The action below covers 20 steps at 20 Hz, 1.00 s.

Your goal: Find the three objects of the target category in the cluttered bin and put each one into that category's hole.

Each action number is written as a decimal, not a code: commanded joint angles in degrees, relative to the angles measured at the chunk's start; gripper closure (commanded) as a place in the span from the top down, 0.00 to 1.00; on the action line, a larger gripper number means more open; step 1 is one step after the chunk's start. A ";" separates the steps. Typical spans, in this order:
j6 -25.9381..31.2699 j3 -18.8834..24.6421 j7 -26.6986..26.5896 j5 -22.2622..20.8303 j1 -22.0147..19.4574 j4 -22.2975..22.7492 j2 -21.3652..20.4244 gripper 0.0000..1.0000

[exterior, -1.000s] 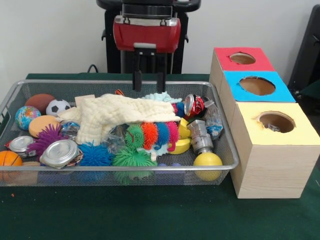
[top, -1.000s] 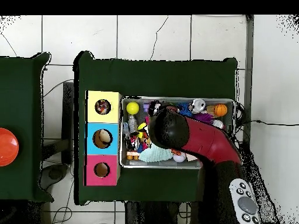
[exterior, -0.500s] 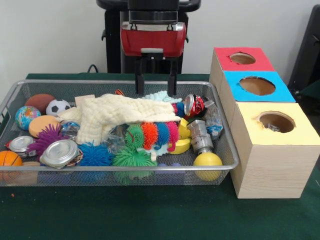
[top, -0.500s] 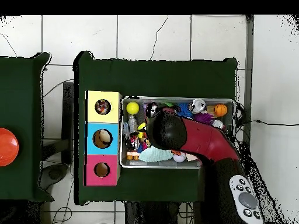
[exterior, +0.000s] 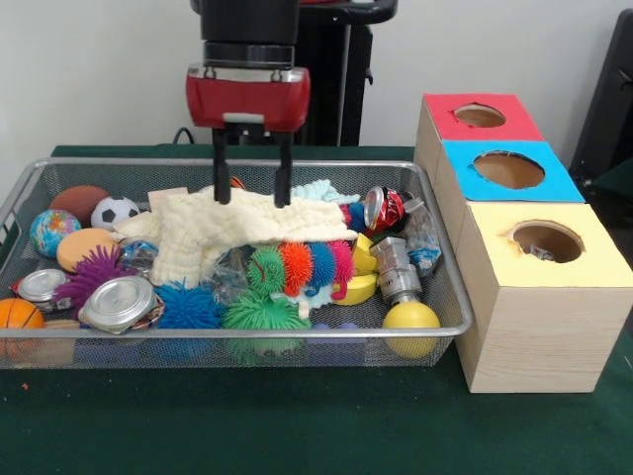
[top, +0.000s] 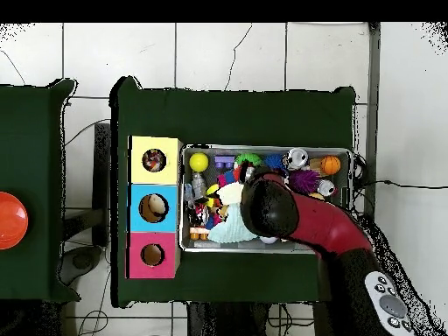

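So the gripper [exterior: 251, 186] hangs with its fingers spread right over the cream cloth [exterior: 232, 230] in the middle of the wire bin [exterior: 435, 259], empty. Looks like the searching step: pinch that cloth and lift it off. No idea which category is wanted; the three-hole box [exterior: 524, 247] sits beside the bin's right edge.

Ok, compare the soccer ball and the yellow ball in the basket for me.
The soccer ball is white with black patches; the yellow ball is plain yellow. In the front view, the soccer ball sits at the basket's far left beside a brown ball, while the yellow ball sits at the near right corner below a metal can. Both are round and lie untouched.
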 commanded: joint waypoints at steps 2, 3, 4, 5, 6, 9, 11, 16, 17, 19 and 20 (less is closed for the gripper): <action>-7.24 2.13 7.88 -4.60 -4.40 7.47 6.96 1.00; -9.38 1.94 8.60 -5.08 -4.84 7.86 8.13 1.00; -11.14 1.43 9.42 -5.22 -4.77 7.97 9.15 1.00; -12.86 0.99 10.15 -5.34 -4.79 8.13 10.07 1.00; -14.05 0.50 10.82 -5.12 -4.63 8.30 10.83 1.00; -16.84 -1.02 12.22 -4.29 -4.00 8.94 12.62 1.00; -18.16 -2.05 12.99 -3.34 -3.41 9.97 12.96 1.00; -18.25 -6.03 13.99 -0.18 0.02 12.46 10.77 1.00; -17.96 -7.03 14.24 0.54 0.96 12.81 10.13 1.00; -17.62 -8.27 14.63 1.50 2.29 13.43 9.17 1.00; -17.31 -8.72 14.72 1.90 2.88 13.77 8.55 1.00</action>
